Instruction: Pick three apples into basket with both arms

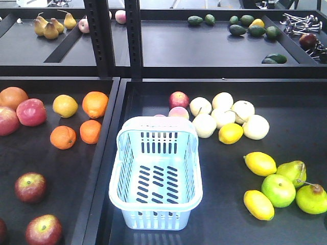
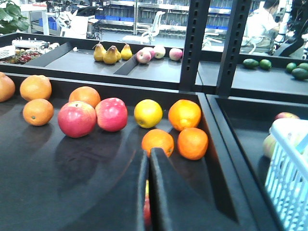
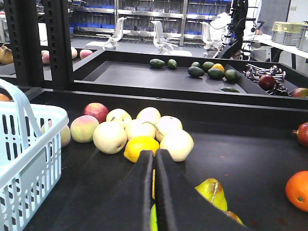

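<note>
Plainly, the basket (image 1: 118,153) stands empty in the right tray (image 1: 219,173), close to its left and front edges. Two dark red apples (image 1: 30,187) lie in the left tray (image 1: 66,178) near its front edge; a third is cut off beside them. The left fingers (image 2: 166,192) are pressed almost together and hold nothing, with oranges (image 2: 157,141) just beyond their tips. The right fingers (image 3: 171,192) are equally narrow and empty, before a lemon (image 3: 141,147).

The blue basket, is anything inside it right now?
Nothing: the basket shows only its bare slotted floor. Its far rim partly hides a pale pink fruit behind it.
</note>
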Tool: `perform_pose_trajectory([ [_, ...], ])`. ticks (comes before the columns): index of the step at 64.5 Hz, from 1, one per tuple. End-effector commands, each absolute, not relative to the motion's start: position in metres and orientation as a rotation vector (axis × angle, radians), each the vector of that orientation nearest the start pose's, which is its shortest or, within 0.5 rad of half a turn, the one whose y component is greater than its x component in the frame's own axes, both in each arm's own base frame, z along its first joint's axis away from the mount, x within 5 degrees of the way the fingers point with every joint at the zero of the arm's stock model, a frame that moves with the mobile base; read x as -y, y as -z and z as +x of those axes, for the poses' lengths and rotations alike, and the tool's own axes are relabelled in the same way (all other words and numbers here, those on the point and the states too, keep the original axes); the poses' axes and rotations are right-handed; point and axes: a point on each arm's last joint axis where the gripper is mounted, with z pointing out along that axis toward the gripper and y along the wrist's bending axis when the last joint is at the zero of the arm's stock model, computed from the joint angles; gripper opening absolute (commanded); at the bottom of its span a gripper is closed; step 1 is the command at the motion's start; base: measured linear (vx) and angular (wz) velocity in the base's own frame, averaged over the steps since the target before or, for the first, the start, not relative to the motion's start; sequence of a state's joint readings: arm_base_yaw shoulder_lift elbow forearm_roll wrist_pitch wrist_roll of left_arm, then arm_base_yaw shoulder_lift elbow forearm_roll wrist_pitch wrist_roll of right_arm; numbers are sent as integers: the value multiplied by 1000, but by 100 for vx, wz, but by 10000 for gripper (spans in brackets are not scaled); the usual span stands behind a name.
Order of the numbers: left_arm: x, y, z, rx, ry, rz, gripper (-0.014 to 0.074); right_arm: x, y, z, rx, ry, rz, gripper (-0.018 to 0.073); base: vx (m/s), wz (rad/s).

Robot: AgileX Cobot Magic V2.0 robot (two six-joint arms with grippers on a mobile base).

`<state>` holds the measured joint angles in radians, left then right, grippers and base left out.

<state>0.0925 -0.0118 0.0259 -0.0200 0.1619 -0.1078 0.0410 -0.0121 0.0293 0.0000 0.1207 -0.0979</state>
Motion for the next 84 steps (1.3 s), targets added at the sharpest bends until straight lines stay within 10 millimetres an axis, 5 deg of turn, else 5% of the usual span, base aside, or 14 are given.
perform_pose_trajectory([
  [1, -4, -199, 56, -1533, 113, -235, -6, -2, -196, 56, -1540, 50, -111, -4, 0, 0],
  [14, -4, -202, 55, -1445, 423, -510, -6, -2, -196, 56, -1540, 50, -111, -4, 0, 0],
  [31, -5, -207, 55, -1354, 595, -664, -6, -2, -196, 56, -1540, 50, -111, -4, 0, 0],
  [56, -5, -213, 54, -1045, 1214, -1188, -6, -2, -196, 56, -1540, 50, -111, -4, 0, 0],
  [69, -2, -279, 35, -968, 1216, -964, -6, -2, -196, 56, -1540, 50, -111, -4, 0, 0],
  [84, 4, -361, 7, -962, 916, -574, -6, -2, -196, 56, -1540, 50, -111, -4, 0, 0],
])
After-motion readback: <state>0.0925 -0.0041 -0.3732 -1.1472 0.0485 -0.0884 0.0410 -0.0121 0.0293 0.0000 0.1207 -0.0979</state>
